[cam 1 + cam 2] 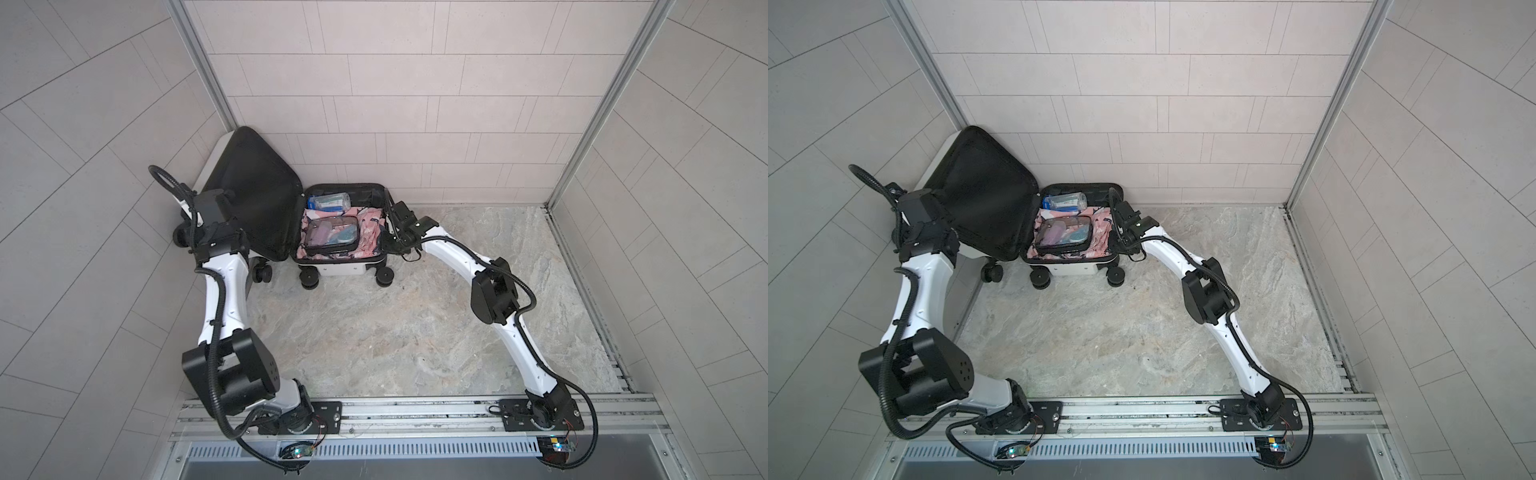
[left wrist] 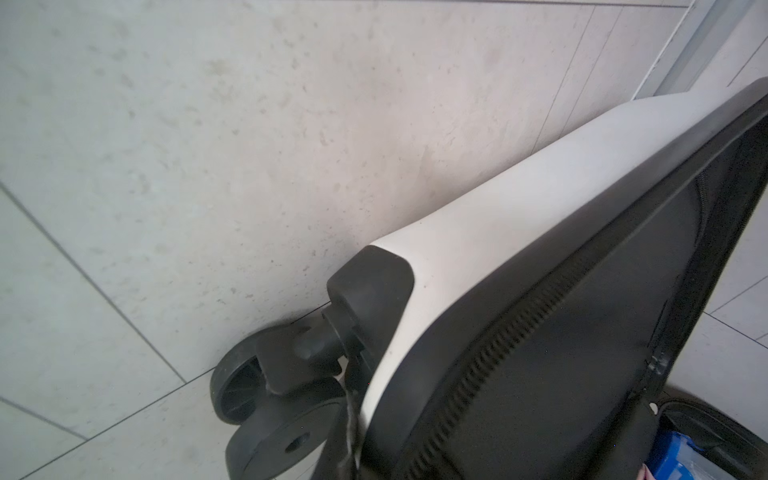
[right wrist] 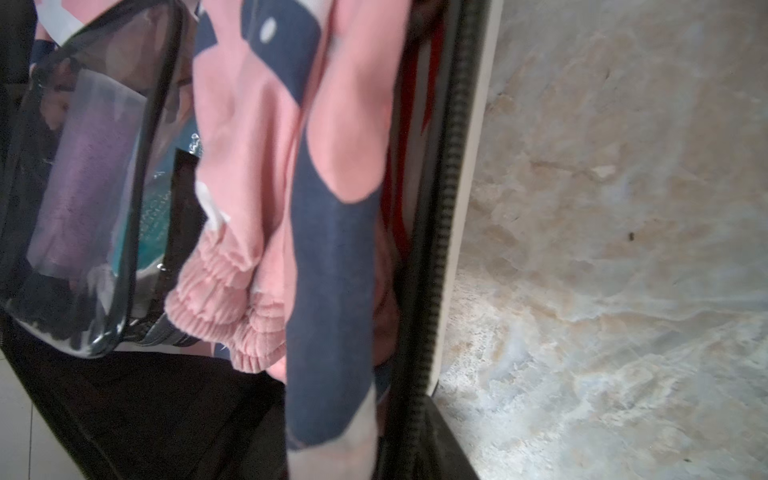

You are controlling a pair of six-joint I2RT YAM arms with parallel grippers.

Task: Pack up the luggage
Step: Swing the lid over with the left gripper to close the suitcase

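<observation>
**Closing the lid could go wrong**

The left arm's big black elbow sits closest to us. Far behind it, the luggage lies open on the table, right in the back left corner. Its lid stands up and leans toward the left wall. The other half is full: a pink top, a clear pouch on it, and a clear bottle at the back.

The left pincer is at the outer edge of the lid, and the right pincer is at the right rim of the full half. I cannot tell if either one is open or closed, because the tips are hidden.

I think the packing is done and the lid must come down next. The pink sleeve lies very near the zipper band, so it could get caught. The pouch sits high, so the lid may not shut flat. A push could make the luggage slide away. The right pincer could get squashed if the lid drops on it
</observation>
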